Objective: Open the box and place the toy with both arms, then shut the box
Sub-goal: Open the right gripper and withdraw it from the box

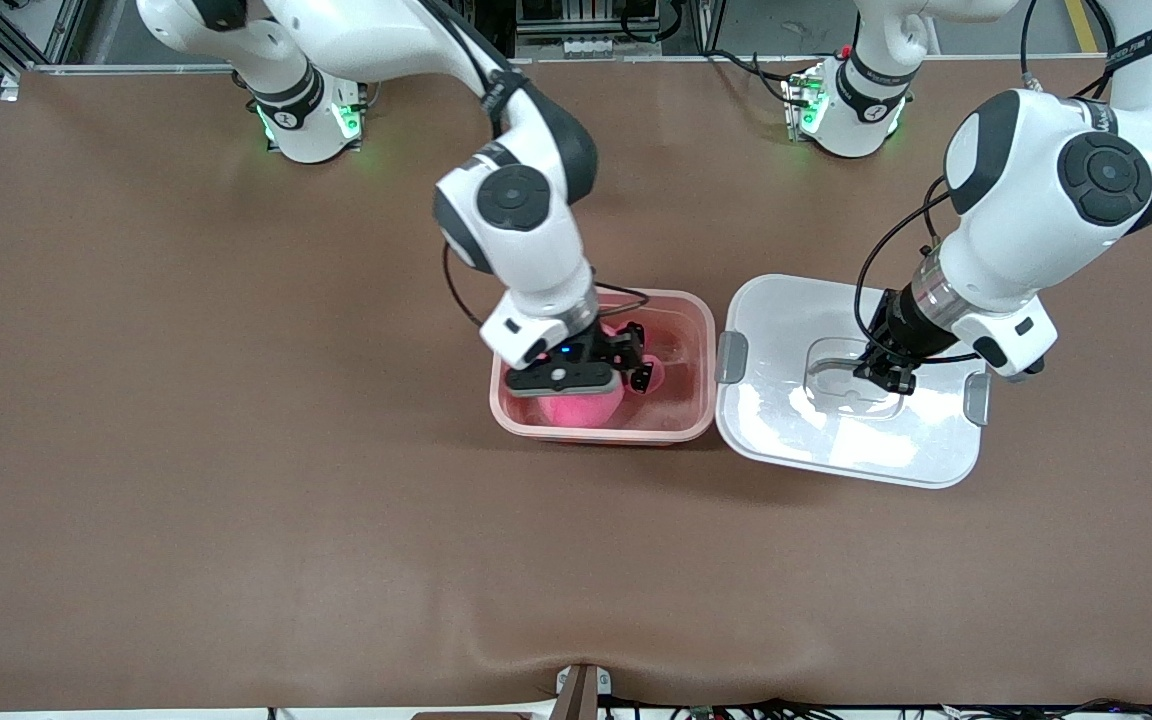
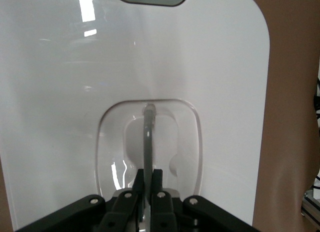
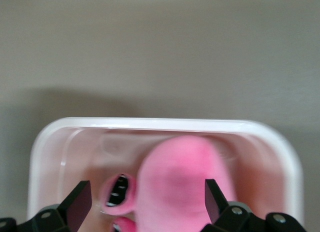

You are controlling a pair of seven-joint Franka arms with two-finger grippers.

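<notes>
The box's pink tub (image 1: 701, 312) stands open mid-table, and the hot-pink toy (image 1: 576, 408) lies inside it. My right gripper (image 1: 604, 380) hangs well above the tub. In the right wrist view this gripper (image 3: 146, 192) is open: its fingers (image 3: 80, 204) stand apart on either side of the toy (image 3: 185, 187), above the tub's rim (image 3: 150, 123), and one dark eye shows beside the toy's body. The white lid (image 1: 786, 425) is held up off the table beside the tub, toward the left arm's end. My left gripper (image 2: 148, 174) is shut on the lid's centre handle (image 2: 148, 137).
Grey clips (image 1: 732, 357) (image 1: 977, 398) stick out at the lid's two ends. Bare brown table surface (image 1: 236, 450) stretches toward the right arm's end and toward the front camera. Both arm bases (image 1: 311, 120) (image 1: 851, 115) stand along the table's back edge.
</notes>
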